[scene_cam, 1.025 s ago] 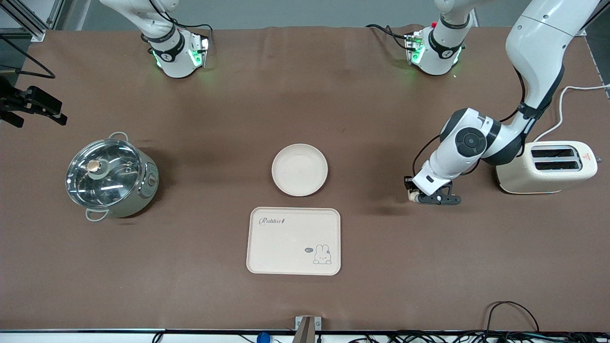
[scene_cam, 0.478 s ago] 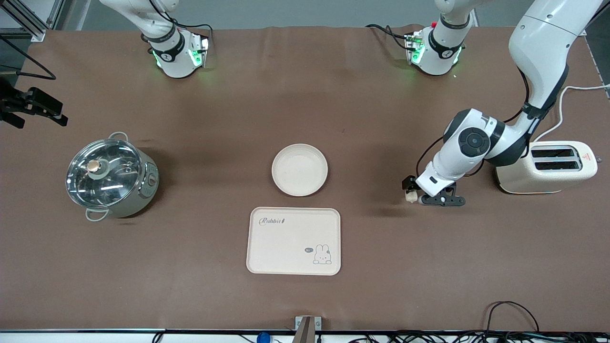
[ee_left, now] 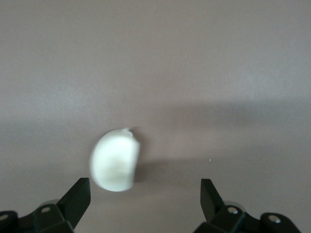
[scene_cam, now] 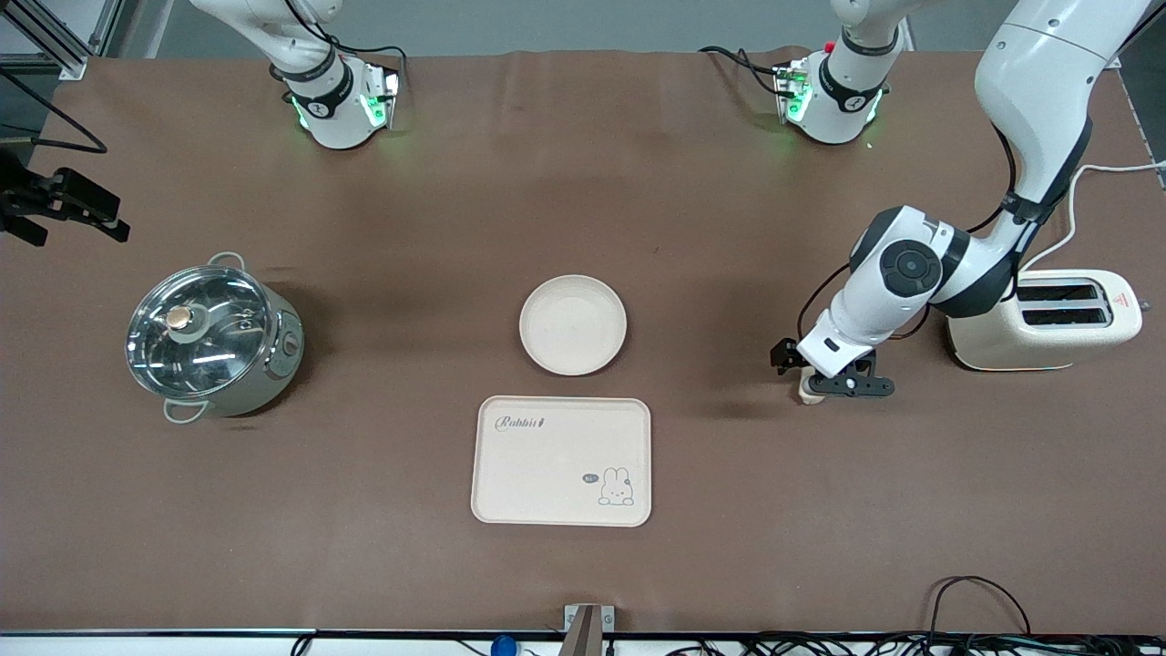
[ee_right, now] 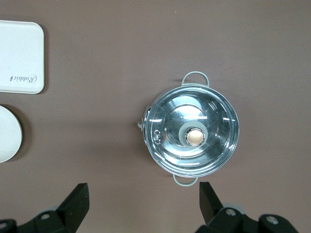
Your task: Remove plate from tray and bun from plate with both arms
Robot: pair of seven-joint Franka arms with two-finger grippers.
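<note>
The round cream plate [scene_cam: 573,325] stands bare on the brown table, just farther from the front camera than the cream "Rabbit" tray [scene_cam: 561,460], which is also bare. The small pale bun [scene_cam: 807,391] lies on the table toward the left arm's end, beside the toaster. My left gripper [scene_cam: 827,374] hangs low over it, open. In the left wrist view the bun [ee_left: 115,160] is free of the spread fingers [ee_left: 77,198]. My right gripper [scene_cam: 75,219] waits high over the table by the pot, open and empty [ee_right: 143,201].
A steel pot with a glass lid [scene_cam: 214,337] stands toward the right arm's end. A cream toaster [scene_cam: 1043,319] stands at the left arm's end, close to the left arm's elbow. Cables lie along the table's front edge [scene_cam: 975,592].
My left gripper has opened and let go of the bun, which now lies on the table a little nearer the toaster. The left arm shifted slightly toward the toaster. The right arm has not moved.
</note>
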